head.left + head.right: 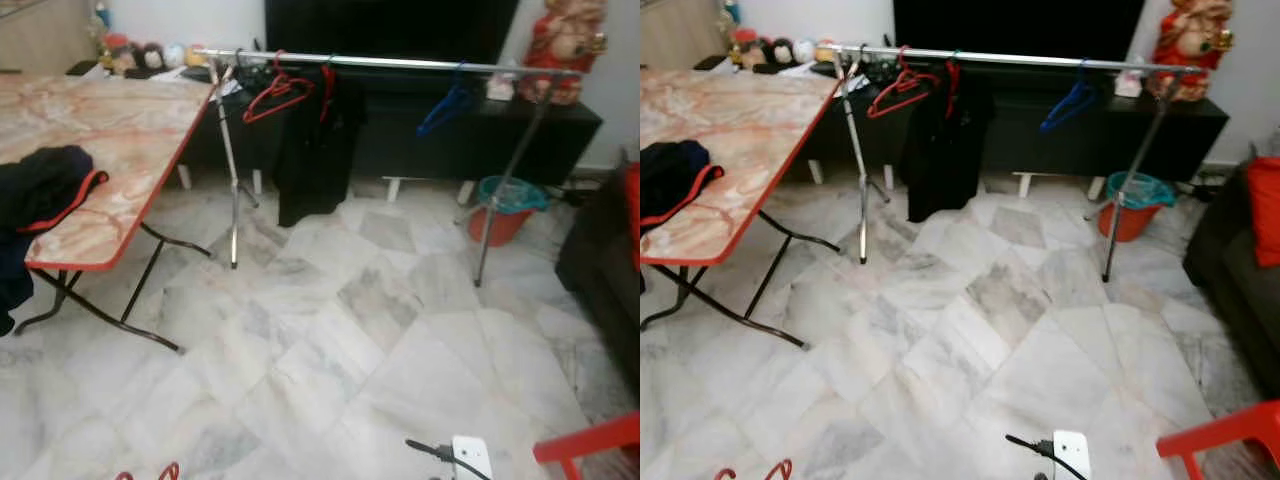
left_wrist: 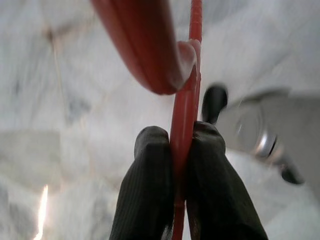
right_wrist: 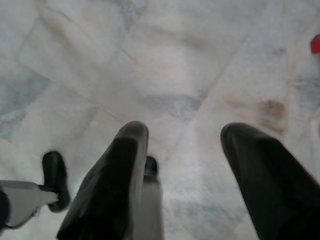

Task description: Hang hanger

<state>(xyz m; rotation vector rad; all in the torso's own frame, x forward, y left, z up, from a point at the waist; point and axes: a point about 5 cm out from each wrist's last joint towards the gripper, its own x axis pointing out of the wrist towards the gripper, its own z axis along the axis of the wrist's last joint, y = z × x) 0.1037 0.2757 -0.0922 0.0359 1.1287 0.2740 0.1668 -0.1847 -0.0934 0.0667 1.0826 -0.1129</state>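
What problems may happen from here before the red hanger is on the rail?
1. The left tool pinches only a thin bar of the red hanger; it may twist or slip.
2. The rail is far across the floor; the folding table and a cable are near the path.
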